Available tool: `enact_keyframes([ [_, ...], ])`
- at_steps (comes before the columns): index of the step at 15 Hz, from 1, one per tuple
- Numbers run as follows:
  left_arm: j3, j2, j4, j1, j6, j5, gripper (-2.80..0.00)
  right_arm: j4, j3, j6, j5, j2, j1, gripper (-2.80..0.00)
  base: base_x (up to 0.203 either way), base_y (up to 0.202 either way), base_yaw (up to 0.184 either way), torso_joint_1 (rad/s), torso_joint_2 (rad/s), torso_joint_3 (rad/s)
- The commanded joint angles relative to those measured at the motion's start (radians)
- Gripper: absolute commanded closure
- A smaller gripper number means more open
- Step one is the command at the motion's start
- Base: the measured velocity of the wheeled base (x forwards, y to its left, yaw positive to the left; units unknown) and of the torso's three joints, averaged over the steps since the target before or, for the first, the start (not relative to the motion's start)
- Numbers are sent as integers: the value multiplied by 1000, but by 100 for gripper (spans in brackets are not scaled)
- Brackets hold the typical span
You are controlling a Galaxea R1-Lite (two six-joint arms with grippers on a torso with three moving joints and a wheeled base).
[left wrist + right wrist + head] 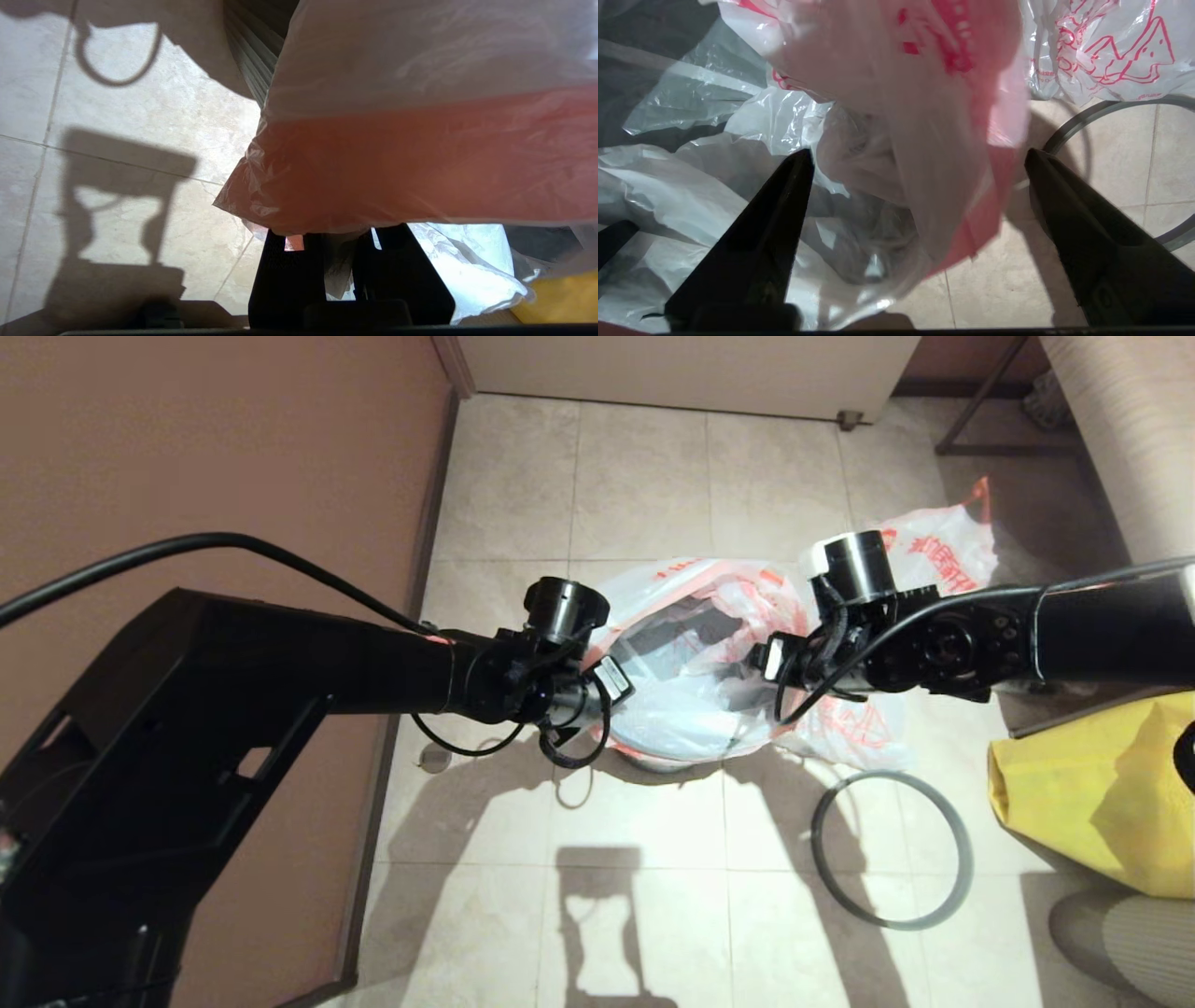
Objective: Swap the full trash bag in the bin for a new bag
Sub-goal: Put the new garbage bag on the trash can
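The new bag (686,705), white with red print, is draped over the bin (665,765), whose ribbed dark wall (252,51) also shows in the left wrist view. My left gripper (609,679) is shut on the bag's red-edged rim (397,177) at the bin's left side, film pinched between its fingers (285,275). My right gripper (764,663) stands open at the bin's right side; a red-edged fold of the bag (952,154) hangs loose between its fingers (784,205). The full trash bag (934,560) lies just right of the bin, its cat print (1106,51) visible.
The grey ring (966,859) lies loose on the tiled floor in front of the bin to the right, also in the right wrist view (1106,108). A big yellow bag (1092,793) sits at the right edge. A brown wall (233,448) runs along the left.
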Motion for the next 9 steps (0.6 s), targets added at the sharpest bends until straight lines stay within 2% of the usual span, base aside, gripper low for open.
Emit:
enact_keyframes([
  [1,10,-20,-2,-10,-5,1,0,2,-16,4,-12,32,4,0,0,0,0,0,0,0],
  [5,21,-38,-2,-29,-5,1,0,13,-42,18,-26,66,15,0,0,0,0,0,0,0],
  [9,23,-41,-2,-31,-5,1,0,47,-61,37,-85,86,34,0,0,0,0,0,0,0],
])
